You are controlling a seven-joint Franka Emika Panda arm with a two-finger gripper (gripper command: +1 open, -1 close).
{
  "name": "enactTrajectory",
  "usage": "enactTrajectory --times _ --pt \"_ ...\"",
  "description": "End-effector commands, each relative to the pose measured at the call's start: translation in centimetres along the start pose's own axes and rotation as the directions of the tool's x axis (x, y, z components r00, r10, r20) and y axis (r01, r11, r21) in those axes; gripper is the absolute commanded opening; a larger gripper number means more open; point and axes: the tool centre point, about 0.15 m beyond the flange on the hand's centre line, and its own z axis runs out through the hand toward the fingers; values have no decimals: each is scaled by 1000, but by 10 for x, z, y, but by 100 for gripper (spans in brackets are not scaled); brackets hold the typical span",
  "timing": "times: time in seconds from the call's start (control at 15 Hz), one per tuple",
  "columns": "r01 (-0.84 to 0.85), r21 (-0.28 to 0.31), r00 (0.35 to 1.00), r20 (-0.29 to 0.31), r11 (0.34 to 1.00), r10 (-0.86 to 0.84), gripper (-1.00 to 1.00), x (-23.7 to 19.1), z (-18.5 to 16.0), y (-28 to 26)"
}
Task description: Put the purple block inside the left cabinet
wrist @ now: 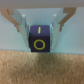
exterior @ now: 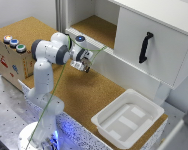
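Note:
The purple block (wrist: 40,42), marked with yellow signs, sits between my gripper's (wrist: 41,31) two fingers, which press on its sides; the gripper is shut on it. In the exterior view the gripper (exterior: 85,66) hangs a little above the cork countertop (exterior: 89,95), just in front of the lower edge of the left cabinet (exterior: 96,27), an open white-walled compartment with a cork-brown floor. From that view the block is mostly hidden by the fingers.
To the exterior view's right of the open compartment is a white door with a black handle (exterior: 146,47). A shallow white plastic tray (exterior: 128,120) lies on the countertop's near right end. A cardboard box with coloured buttons (exterior: 11,50) stands at the left.

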Motion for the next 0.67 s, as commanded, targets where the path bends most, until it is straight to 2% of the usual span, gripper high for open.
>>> enactTrajectory --times 0.0,0.2,0.4,0.6 --pt "13 -199 998 -57 980 -25 -100 -1 -139 -17" --pt "-17 -232 996 -88 973 -3 -100 -2 -186 -19" --pt "-52 -238 985 -171 970 11 -100 11 -228 -22" --pt "-63 -224 975 -223 973 12 -100 27 -247 -18"
